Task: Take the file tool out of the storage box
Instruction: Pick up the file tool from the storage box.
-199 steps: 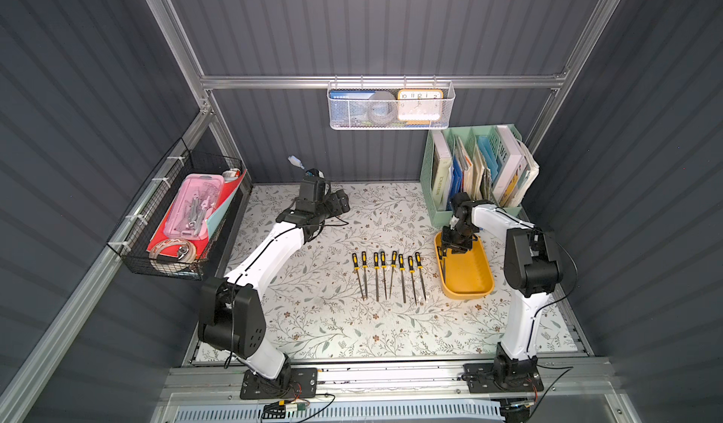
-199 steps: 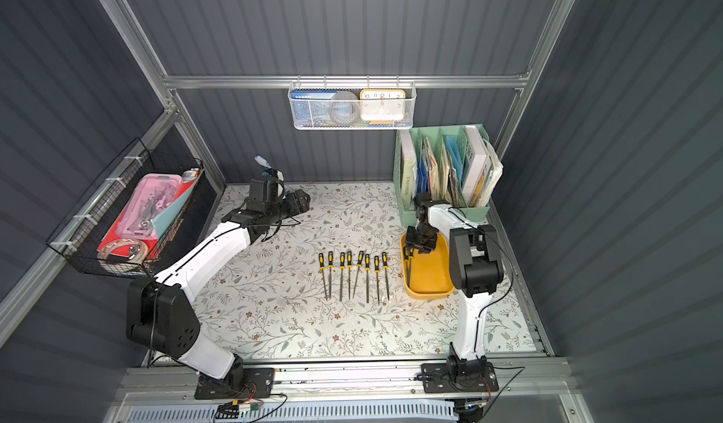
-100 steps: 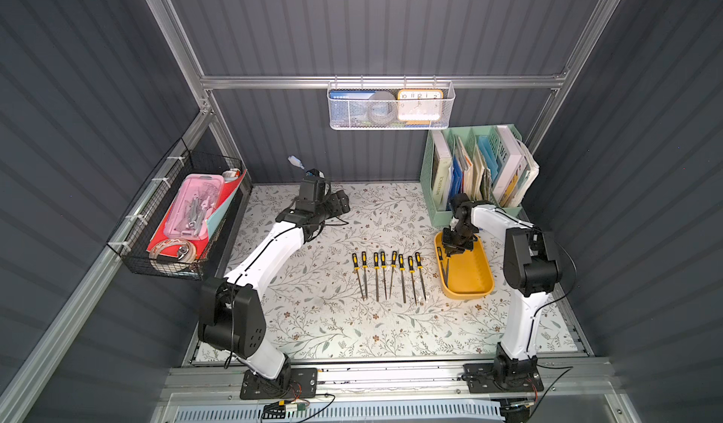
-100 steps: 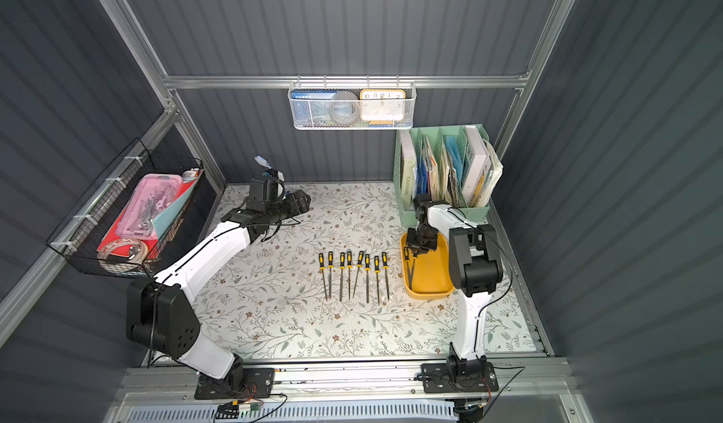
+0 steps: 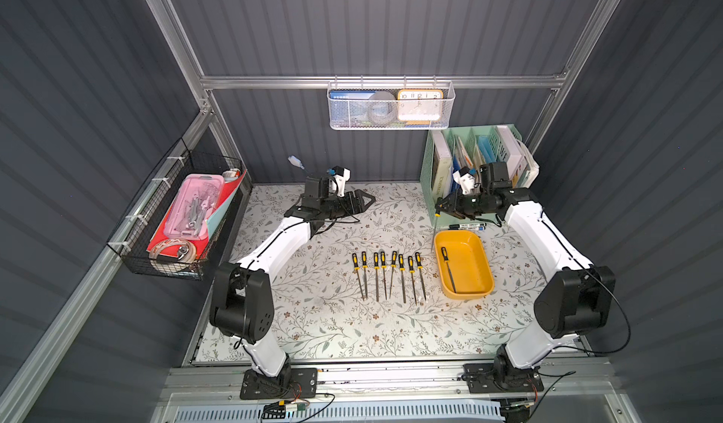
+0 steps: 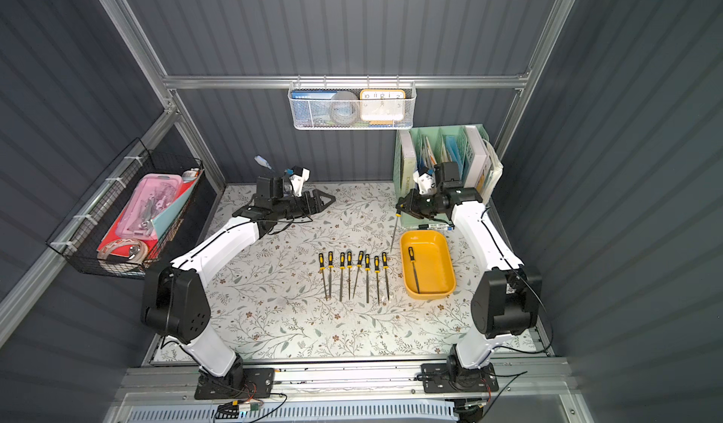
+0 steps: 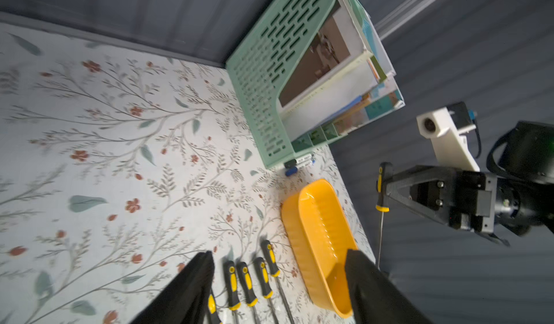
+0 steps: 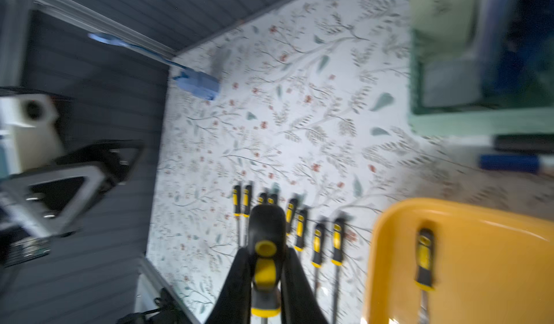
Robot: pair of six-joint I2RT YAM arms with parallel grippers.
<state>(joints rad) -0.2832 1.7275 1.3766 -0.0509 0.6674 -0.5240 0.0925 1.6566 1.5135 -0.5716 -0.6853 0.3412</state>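
**Right gripper** (image 5: 439,208): fingers closed on the black-and-yellow handle of a file tool (image 7: 381,199). The file hangs tip-down, clear of the storage box (image 5: 471,264), above the box's 11 o'clock corner in both top views.

**Handling (judged):** the file is light and rigid. Its thin steel shank looks slick and prone to pivot, so the rubbery handle is the sound hold.

**Other files:** a second file (image 5: 448,268) lies in the box. A row of files (image 5: 385,276) lies at the box's 9 o'clock.

**Left gripper** (image 5: 369,199): fingers apart and empty, at the row's 11 o'clock.

**Change:** one second earlier the right gripper sits low over the box's 12 o'clock end; now it is raised.
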